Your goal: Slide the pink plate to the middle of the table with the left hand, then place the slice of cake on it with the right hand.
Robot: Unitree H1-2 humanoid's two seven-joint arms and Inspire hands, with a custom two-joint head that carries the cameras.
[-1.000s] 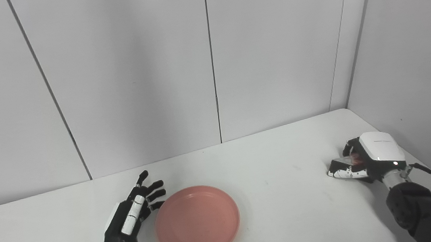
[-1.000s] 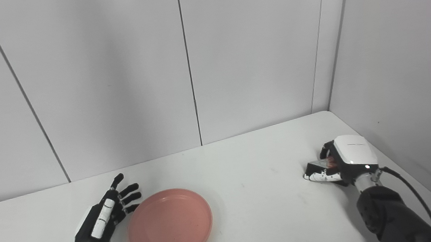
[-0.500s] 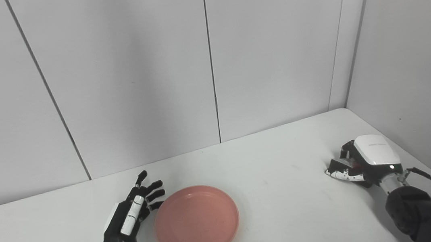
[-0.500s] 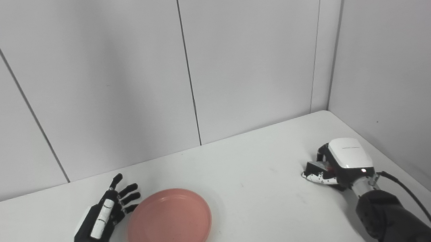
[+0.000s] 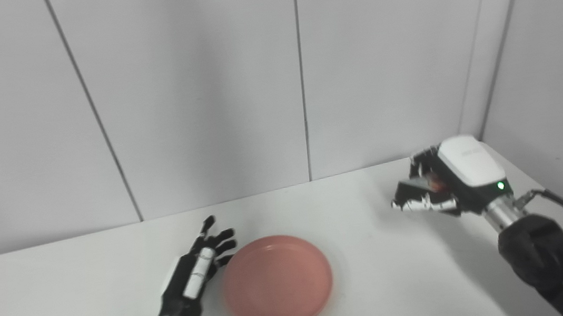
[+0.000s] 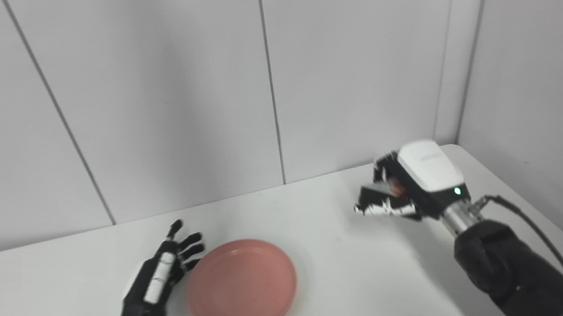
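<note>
- Left eye view shows the pink plate [image 5: 277, 282] lying flat on the white worktop [image 5: 63, 289], toward the near edge and about midway between the left and right edges.
- The plate holds nothing; its shallow inside is bare pink all the way to the rim.
- The left hand [image 5: 193, 275] lies just beside the plate's left rim, palm side turned toward the plate, its fingers [image 5: 220, 236] spread apart and stretched toward the far edge. It is released and grasps nothing. Whether its fingertips touch the rim cannot be told.
- The right hand [image 5: 443, 182] is raised above the worktop near the far right corner, with a faint shadow on the surface beneath it.
- This hand is grasping the slice of cake [image 6: 388, 188]: the fingers curl under and around it, and only a small dark and reddish part shows between them below the white back of the hand.
- The cake is therefore off the worktop, in the right hand, well apart from the plate and to the plate's right, nearer the far edge than the plate is.
- The right forearm [image 6: 511, 269] runs down to the near right corner, a black cable [image 6: 527, 225] looping beside its wrist.
</note>
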